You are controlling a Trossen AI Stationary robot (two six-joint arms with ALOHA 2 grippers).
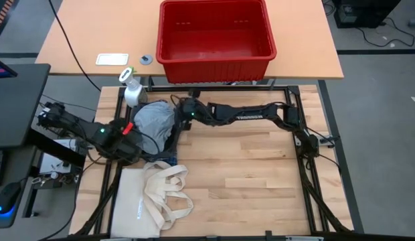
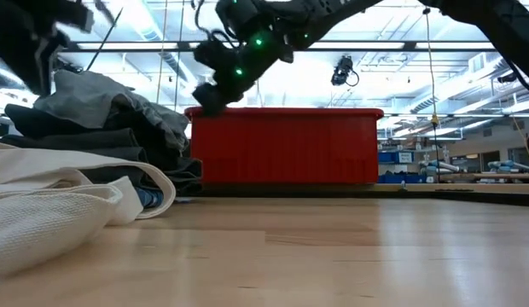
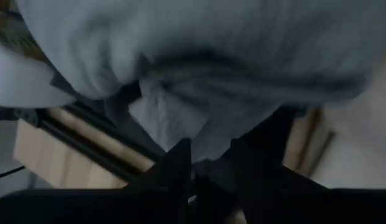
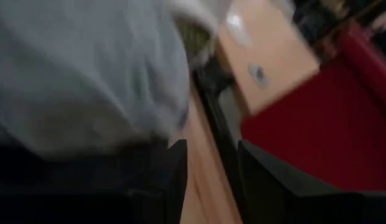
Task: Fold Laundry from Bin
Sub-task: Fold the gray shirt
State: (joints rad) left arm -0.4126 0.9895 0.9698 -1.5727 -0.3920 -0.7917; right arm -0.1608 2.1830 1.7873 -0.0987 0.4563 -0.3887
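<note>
The laundry is a pile [image 1: 156, 127] at the table's left. A light grey garment [image 1: 154, 117] lies on top, with black and dark pieces [image 2: 94, 141] under it. My left gripper [image 1: 135, 131] is at the pile's left side, part open by the grey garment [image 3: 199, 74]. My right gripper [image 1: 182, 107] hangs at the pile's far right corner. It is open, and only wood shows between its fingers [image 4: 211, 162]. The red bin [image 1: 215, 37] stands on the far table, nothing showing in it. My left gripper is part open by a bunched fold of the light grey garment [image 3: 204, 142], slanting down from above. The cloth rises in a peak [image 2: 77, 81] toward the fingers, and the rest of it lies on the pile.
A cream tote bag [image 1: 157, 194] with long handles lies on the table near the pile's front. A white spray bottle [image 1: 132, 88] stands at the table's far left corner. To the right of the pile is bare wood [image 1: 247, 167].
</note>
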